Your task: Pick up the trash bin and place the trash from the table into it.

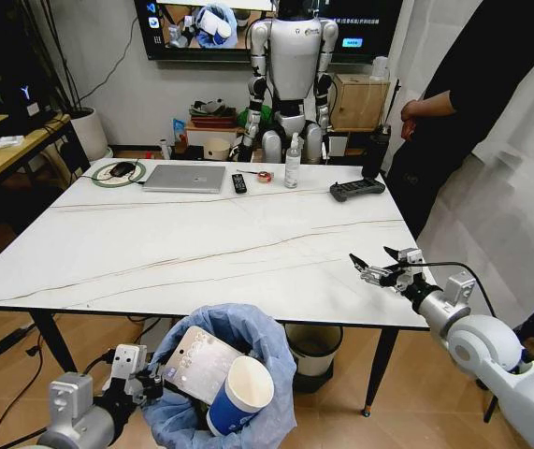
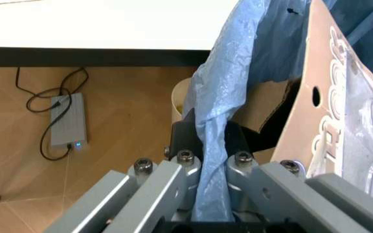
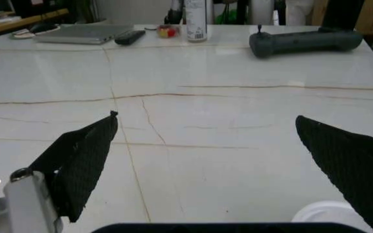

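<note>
While the left gripper [image 2: 209, 145] pinches the blue bag rim of the trash bin [image 1: 224, 374], held below the near edge of the table [image 1: 201, 248], the bin holds the trash: brown cardboard [image 2: 310, 92], a clear packet [image 1: 196, 360] and a blue-white paper cup [image 1: 240, 393]. Right gripper [image 1: 379, 265] hovers over the table's near right corner, fingers spread, holding nothing.

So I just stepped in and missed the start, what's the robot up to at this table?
It is clearing trash into a bin. The left gripper holds the bin by its blue bag, below the table's near edge; a paper cup and cardboard already sit inside. The right gripper hovers open and empty over the table's right side. The laptop, remote, bottle and controller lie along the far edge.
</note>
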